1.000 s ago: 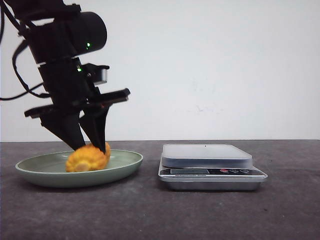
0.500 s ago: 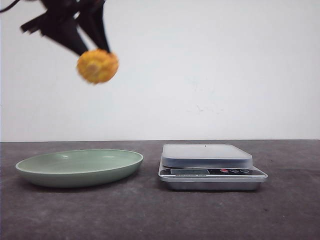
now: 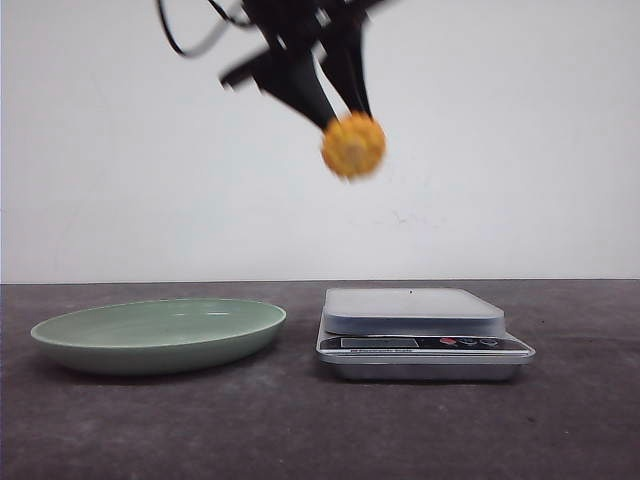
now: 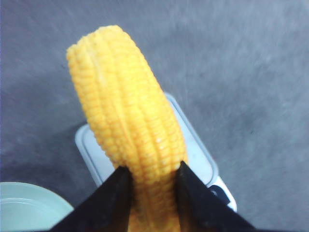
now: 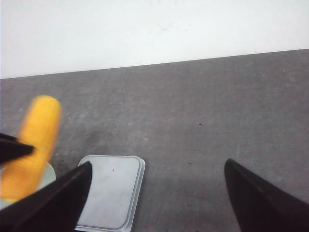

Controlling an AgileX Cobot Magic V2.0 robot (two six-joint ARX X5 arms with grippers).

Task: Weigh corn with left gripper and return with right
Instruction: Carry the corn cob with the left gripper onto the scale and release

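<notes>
Corn (image 3: 353, 146) clamped in my left gripper (image 3: 334, 105), both fingers (image 4: 111, 203) pinching the middle of the cob, held high in the air above the left part of the scale (image 3: 415, 311). Green plate (image 3: 160, 333) sits beside the scale on the worktop (image 3: 300, 430). My right gripper (image 5: 154, 193) spread wide, holding nothing.

The corn (image 4: 128, 130) has a bumpy, waxy-looking skin of kernel rows with a faint sheen. The left gripper's fingers (image 4: 111, 203) look like matt black plastic. The plate (image 3: 160, 335) is smooth and softly glossy (ceramic or plastic, hard to tell). The scale (image 3: 420, 330) has a frosted top over a shiny metallic base. The table (image 3: 300, 430) is matt and grainy.
</notes>
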